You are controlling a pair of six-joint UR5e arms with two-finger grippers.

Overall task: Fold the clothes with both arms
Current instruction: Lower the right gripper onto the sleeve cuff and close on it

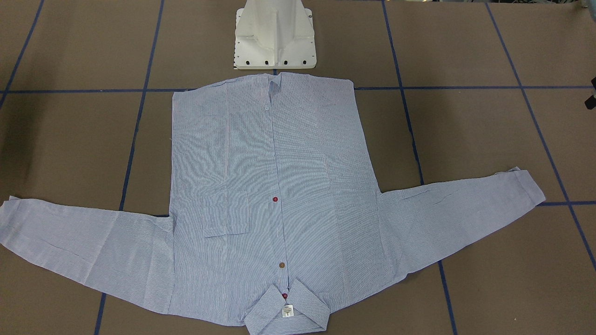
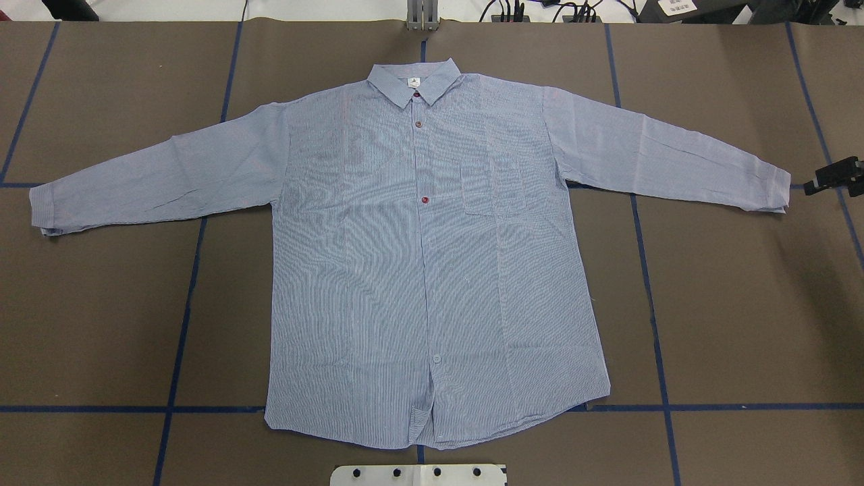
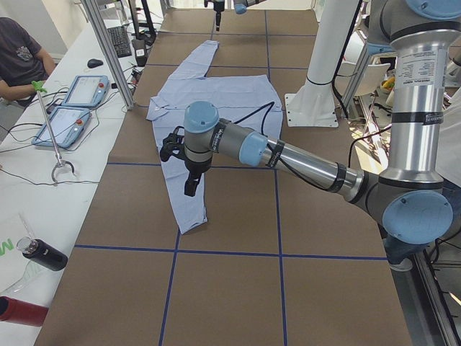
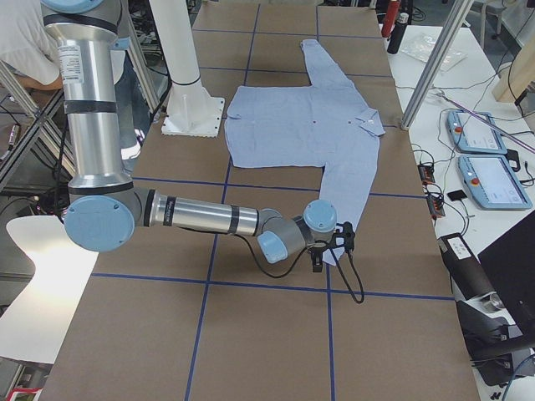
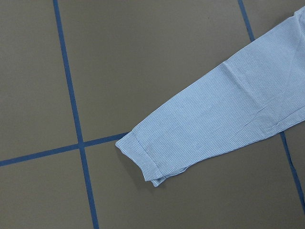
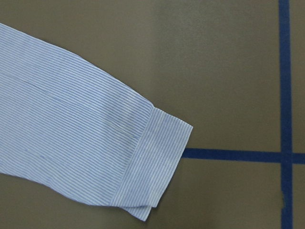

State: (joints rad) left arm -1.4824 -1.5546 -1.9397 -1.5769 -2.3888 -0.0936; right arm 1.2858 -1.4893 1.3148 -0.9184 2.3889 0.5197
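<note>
The light blue striped shirt (image 2: 432,270) lies flat and face up on the brown table, buttoned, with its collar (image 2: 415,84) on the far side and both sleeves spread wide. My right gripper (image 2: 833,177) hangs just beyond the right cuff (image 6: 157,162), apart from it. The left gripper (image 3: 189,184) hovers high near the end of the left sleeve, and the left cuff (image 5: 143,157) lies below it untouched. Neither wrist view shows any fingers. Both grippers are open.
The white pedestal base (image 1: 274,37) stands just behind the shirt's hem. Blue tape lines (image 2: 189,290) cross the brown table. A side bench holds two teach pendants (image 3: 72,108) and bottles (image 3: 43,256), with a person (image 3: 21,58) seated beside it.
</note>
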